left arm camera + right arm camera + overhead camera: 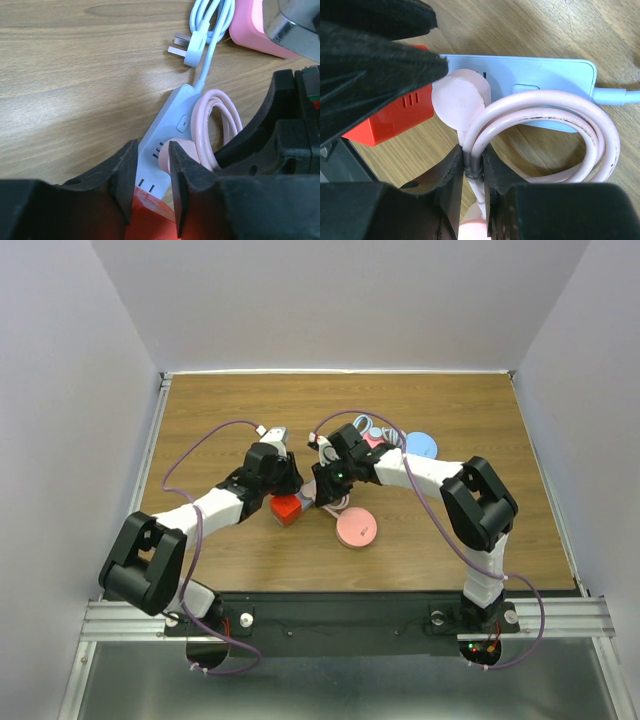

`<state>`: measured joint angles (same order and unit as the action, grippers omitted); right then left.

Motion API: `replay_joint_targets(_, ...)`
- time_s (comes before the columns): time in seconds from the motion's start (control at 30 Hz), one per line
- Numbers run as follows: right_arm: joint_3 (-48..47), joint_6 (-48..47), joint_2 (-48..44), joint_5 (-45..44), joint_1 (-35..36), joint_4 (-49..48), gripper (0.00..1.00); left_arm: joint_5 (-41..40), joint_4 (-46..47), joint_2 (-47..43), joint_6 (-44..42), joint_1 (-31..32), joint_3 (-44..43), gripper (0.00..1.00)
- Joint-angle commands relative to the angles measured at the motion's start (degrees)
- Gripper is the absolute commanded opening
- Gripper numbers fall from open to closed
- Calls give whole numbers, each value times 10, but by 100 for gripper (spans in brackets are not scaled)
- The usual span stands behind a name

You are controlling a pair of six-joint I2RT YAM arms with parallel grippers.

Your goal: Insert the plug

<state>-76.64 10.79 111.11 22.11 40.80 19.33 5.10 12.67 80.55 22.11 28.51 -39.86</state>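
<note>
A round pink plug [457,100] rests on a socket of the light-blue power strip [540,75]; its prongs are hidden. My right gripper [472,155] is shut on the tied pink cable [580,125] just behind the plug. My left gripper [152,147] has its jaws partly apart over the strip's [170,117] near end and a red block [150,220]. Its right finger touches the plug [182,150]. Whether those jaws press on anything does not show. In the top view both grippers, left [290,480] and right [325,485], meet mid-table beside the red block [287,510].
The strip's own pale-blue cord and its bare-pronged plug [195,47] lie coiled beyond it. A pink round disc [356,528] lies near the front, a blue disc [420,445] further back right. Walls enclose the wooden table [220,410].
</note>
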Motion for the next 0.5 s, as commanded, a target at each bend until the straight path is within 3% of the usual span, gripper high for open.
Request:
replay_joint_targets(0.0, -33, 7, 16, -11, -7, -33, 0, 39, 7, 18, -5, 7, -3, 39)
replay_joint_targets(0.33, -39, 10, 22, -22, -7, -24, 0, 63, 11, 43, -11, 8, -9, 30)
replay_joint_targets(0.47, -47, 11, 28, -24, -8, -17, 0, 33, 15, 20, -5, 8, 0, 29)
